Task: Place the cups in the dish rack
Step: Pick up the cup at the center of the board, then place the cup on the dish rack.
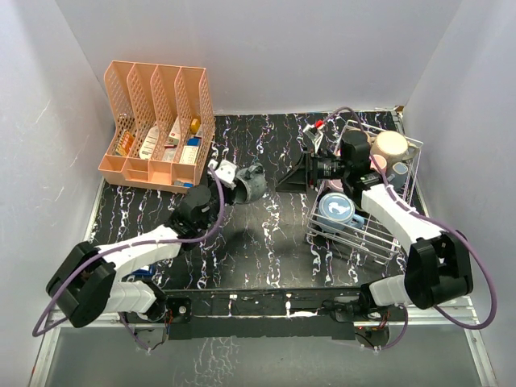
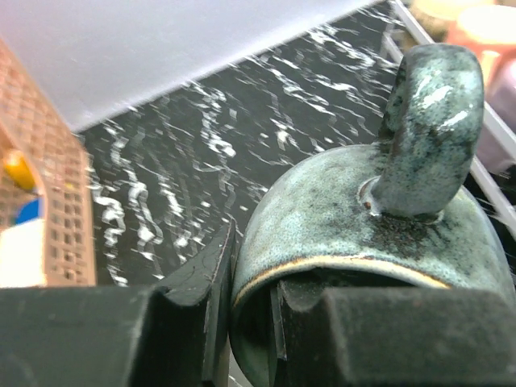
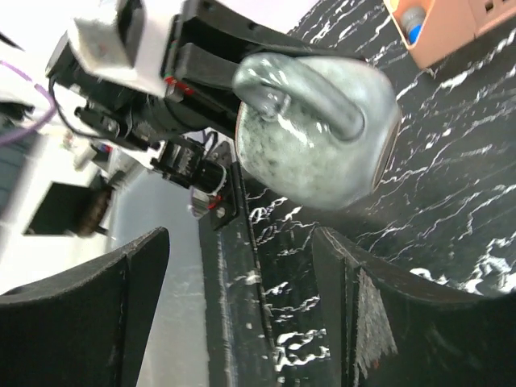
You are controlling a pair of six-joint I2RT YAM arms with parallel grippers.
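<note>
You had the left gripper clamped on the grey mug's rim, mug lifted over the table. Your right gripper, fingers apart, faced it beside the dish rack.

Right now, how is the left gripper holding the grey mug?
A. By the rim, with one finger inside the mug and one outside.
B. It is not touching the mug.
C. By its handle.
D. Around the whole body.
A. In the left wrist view the left gripper pinches the wall of the grey mug at the rim, one finger outside and one inside, while the handle stands free.
</note>
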